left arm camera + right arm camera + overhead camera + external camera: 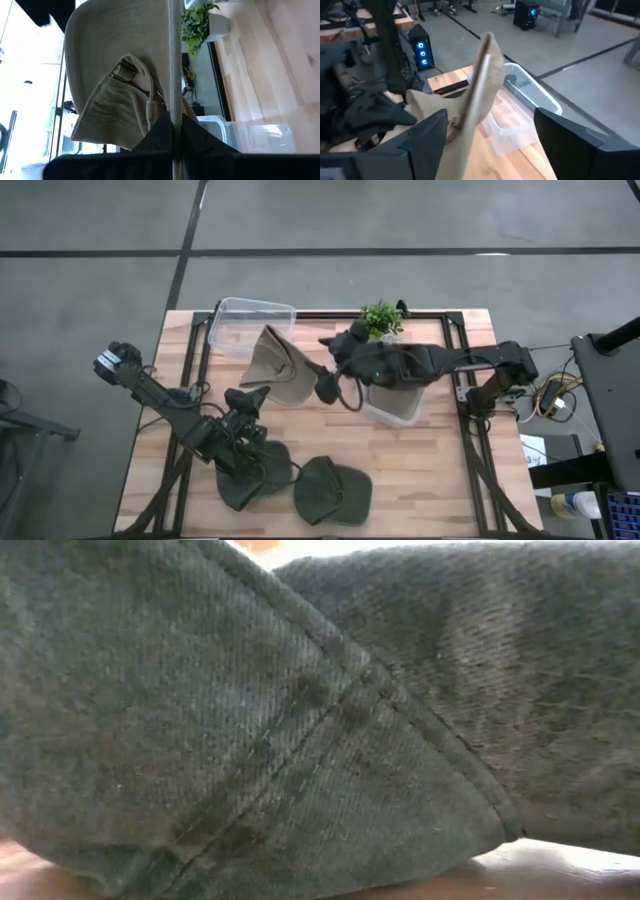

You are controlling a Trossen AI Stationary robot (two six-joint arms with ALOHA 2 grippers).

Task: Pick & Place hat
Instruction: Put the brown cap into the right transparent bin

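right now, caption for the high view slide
Left gripper pinches the tan hat beside the clear bin; right gripper open.

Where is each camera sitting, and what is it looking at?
High view: above the table, looking straight down; both arms show, with the tan hat, clear bin and plant.
Low view: at table height; a dark hat fills it, no arm shows.
Left wrist view: on the left arm, its shut left claw pinching the tan hat's brim.
Right wrist view: on the right arm, its open right claw around the tan hat.
Shared: both wrist views show the tan hat and clear bin.
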